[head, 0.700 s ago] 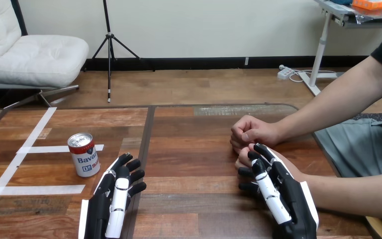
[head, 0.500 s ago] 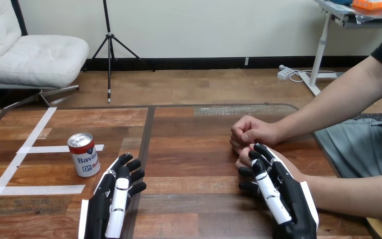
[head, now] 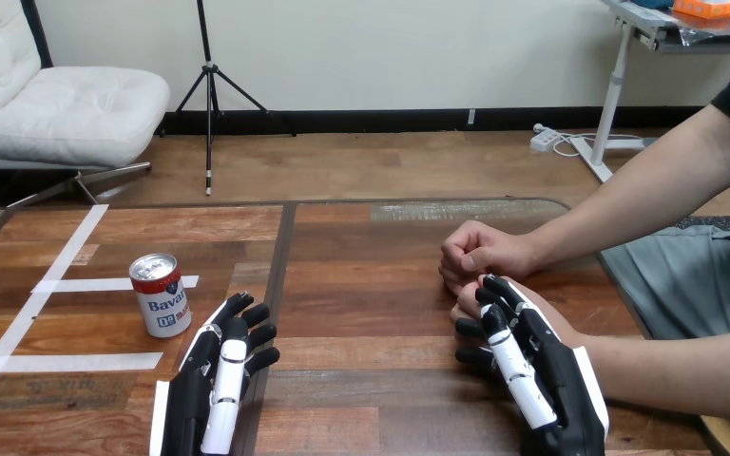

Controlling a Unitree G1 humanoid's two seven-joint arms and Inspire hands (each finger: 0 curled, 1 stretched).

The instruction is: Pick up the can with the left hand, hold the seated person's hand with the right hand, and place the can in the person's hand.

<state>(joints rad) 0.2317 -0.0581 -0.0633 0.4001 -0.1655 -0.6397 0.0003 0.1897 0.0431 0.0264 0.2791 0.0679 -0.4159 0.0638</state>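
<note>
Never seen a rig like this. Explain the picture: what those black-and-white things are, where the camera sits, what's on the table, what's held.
The camera sits on a humanoid robot's head, looking down across a wooden table. The black-and-white things are its own mechanical hands. The left hand is held open above the table beside an upright can, not touching it. The right hand lies over the person's nearer hand; whether it grips that hand cannot be told. The person's farther hand is a loose fist just beyond. White tape strips mark the table. The can is not yet picked up.
</note>
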